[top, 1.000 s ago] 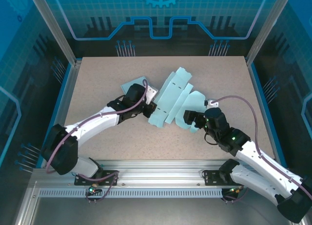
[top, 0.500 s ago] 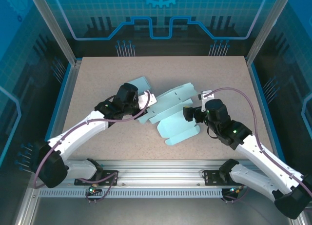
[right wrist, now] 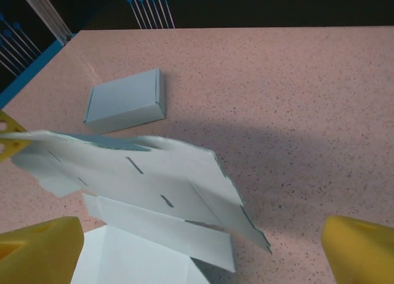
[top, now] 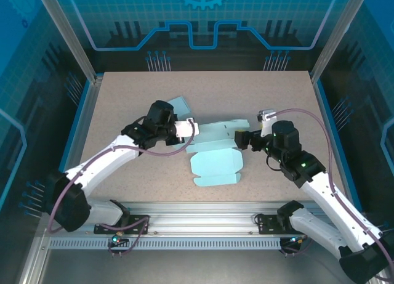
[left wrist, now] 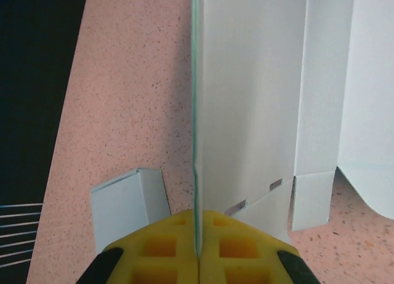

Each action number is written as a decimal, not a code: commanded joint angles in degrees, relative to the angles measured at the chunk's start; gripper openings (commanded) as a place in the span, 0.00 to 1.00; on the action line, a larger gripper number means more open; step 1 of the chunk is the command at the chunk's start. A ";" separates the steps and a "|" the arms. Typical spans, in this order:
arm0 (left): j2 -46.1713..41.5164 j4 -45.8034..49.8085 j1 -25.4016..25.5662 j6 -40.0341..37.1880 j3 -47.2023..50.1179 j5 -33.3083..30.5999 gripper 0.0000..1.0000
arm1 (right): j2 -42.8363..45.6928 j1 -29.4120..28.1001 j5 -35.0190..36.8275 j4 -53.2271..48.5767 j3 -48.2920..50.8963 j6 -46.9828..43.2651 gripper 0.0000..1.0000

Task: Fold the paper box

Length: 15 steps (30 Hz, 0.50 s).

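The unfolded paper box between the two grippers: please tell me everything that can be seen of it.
The paper box is a pale blue blank of thin card, not yet folded, with creases, side flaps and small slots. Its near panel lies flat on the table; the far part is lifted. The left gripper is shut on its left edge. The right gripper is open at its right end.

The table (top: 123, 93) is viewed whole from above and behind, while the sheet (top: 215, 164) and small box (top: 178, 104) are shared at close range from both wrists, edge-on from the left, obliquely from the right.
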<state>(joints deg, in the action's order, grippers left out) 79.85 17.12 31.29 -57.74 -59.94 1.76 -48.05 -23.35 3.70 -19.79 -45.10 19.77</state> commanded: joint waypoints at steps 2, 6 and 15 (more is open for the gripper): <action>5.15 -9.86 2.64 -2.78 1.15 -6.71 0.00 | -1.73 4.81 -9.05 0.02 -0.36 5.13 1.00; 7.91 -17.79 4.05 -2.52 3.22 -13.14 0.00 | -2.03 7.97 -10.85 1.24 0.87 9.10 1.00; 13.04 -38.72 7.92 -7.51 10.52 -24.51 0.00 | -6.51 11.58 -13.06 -1.41 -1.54 13.86 0.93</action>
<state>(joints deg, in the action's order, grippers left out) 91.13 -11.33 38.24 -62.17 -51.35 -17.19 -53.74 -12.56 -8.62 -19.16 -44.69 31.16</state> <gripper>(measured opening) 0.065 0.937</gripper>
